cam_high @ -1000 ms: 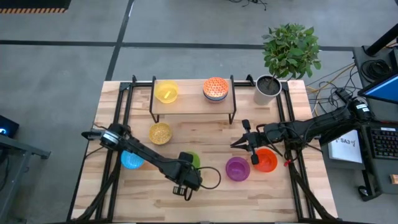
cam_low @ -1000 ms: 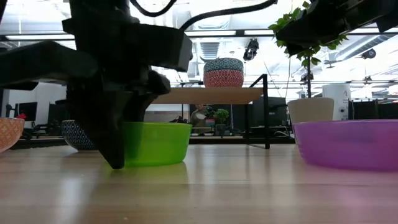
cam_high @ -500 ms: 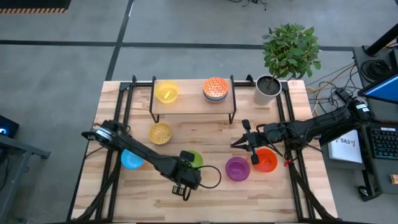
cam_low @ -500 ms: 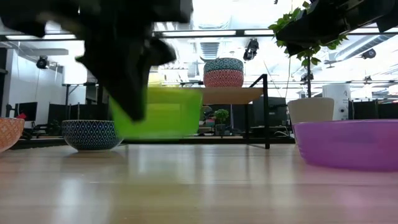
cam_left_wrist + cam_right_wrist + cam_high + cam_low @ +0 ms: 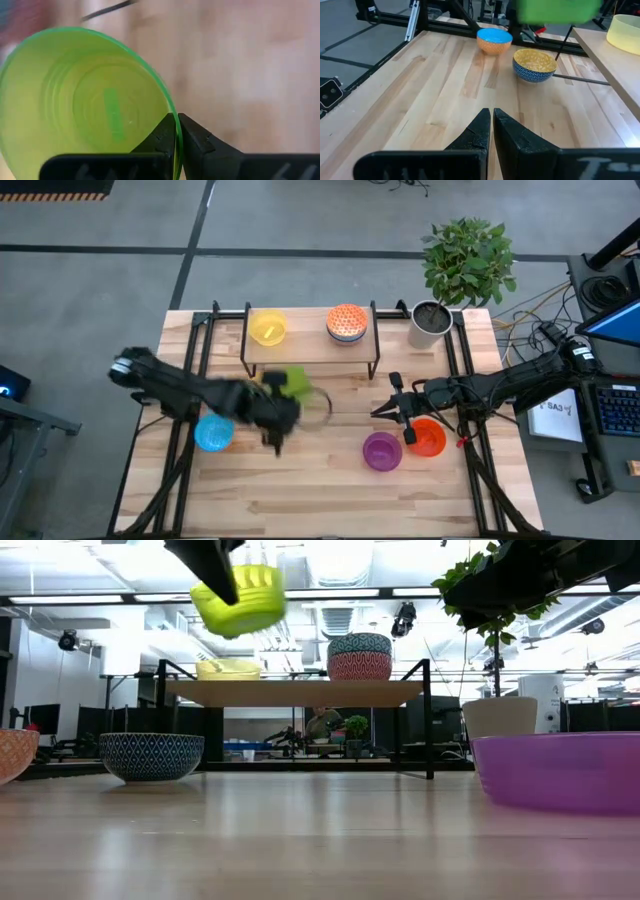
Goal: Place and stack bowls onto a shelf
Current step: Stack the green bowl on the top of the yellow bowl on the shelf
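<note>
Left gripper (image 5: 176, 131) is pinching the green bowl (image 5: 293, 383) by its rim, 1 finger inside, 1 outside, and carrying it in the air just in front of the shelf (image 5: 310, 340). In the low view the green bowl (image 5: 238, 600) is hanging tilted, above board height.

Shelf is holding the yellow bowl (image 5: 267, 328) at its left end and a 2-bowl patterned stack (image 5: 346, 322) at its right.

Judgement on doing this step well:
- Nesting target is looking like the yellow bowl; the alternative is the bare middle of the board.
- Rim pinch is letting the bowl tilt, so I'd be levelling it before descending.
- Centring over the target from the high view, then lowering slowly, and releasing only once it's seated.
- Watching the shelf's black front rail on approach.

Right gripper (image 5: 386, 409) is waiting with fingers closed on nothing, near the purple bowl (image 5: 381, 450) and orange-red bowl (image 5: 429, 437).
</note>
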